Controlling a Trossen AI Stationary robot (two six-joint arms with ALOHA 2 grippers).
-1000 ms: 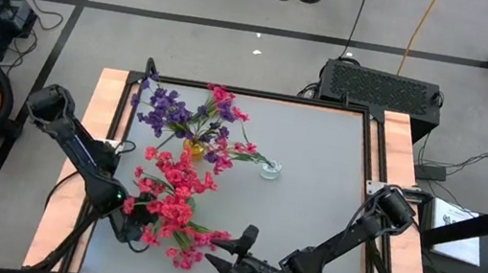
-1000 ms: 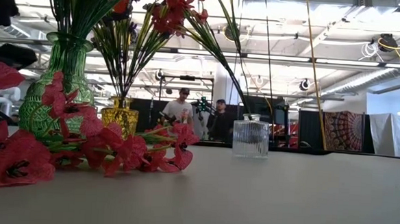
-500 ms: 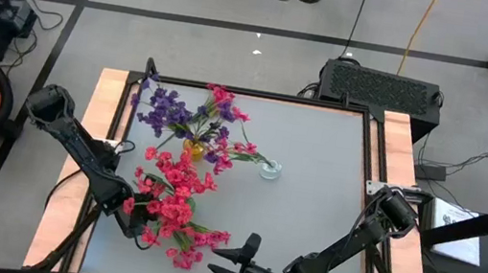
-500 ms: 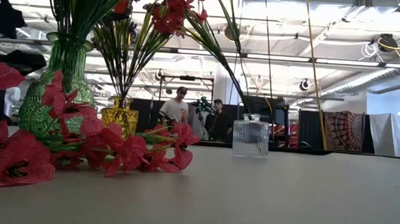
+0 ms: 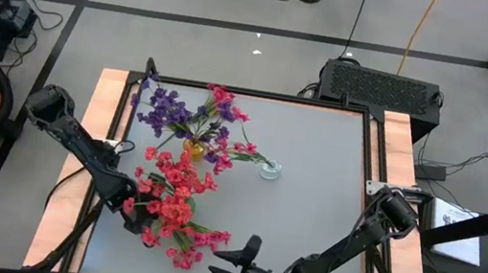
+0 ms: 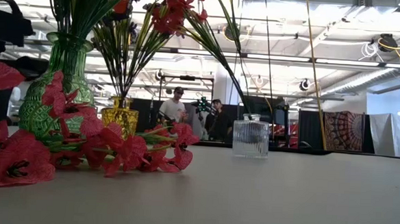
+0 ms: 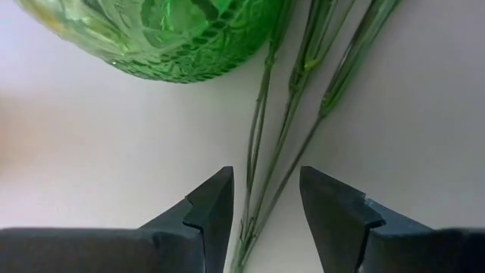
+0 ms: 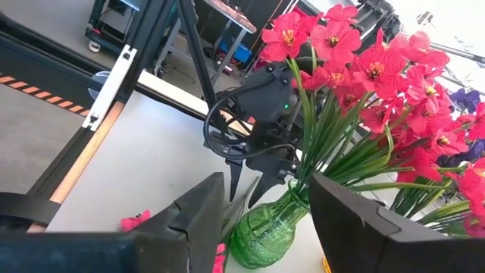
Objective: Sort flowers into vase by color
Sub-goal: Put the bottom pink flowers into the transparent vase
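Left gripper (image 7: 265,208) beside green vase (image 7: 163,38), fingers spread, straddling loose flower stems (image 7: 292,98). Right gripper (image 8: 265,220) near vase, open, empty.

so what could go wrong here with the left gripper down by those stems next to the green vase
1. The left gripper stands open around several thin green stems lying bunched together; closing may catch more than one sprig.
2. The green vase sits close beside those stems, already full of pink-red flowers; a lift could brush it or snag the bouquet.
3. The right gripper waits open near the loose pink-red blossoms at the table's near edge, so the arms may crowd each other.
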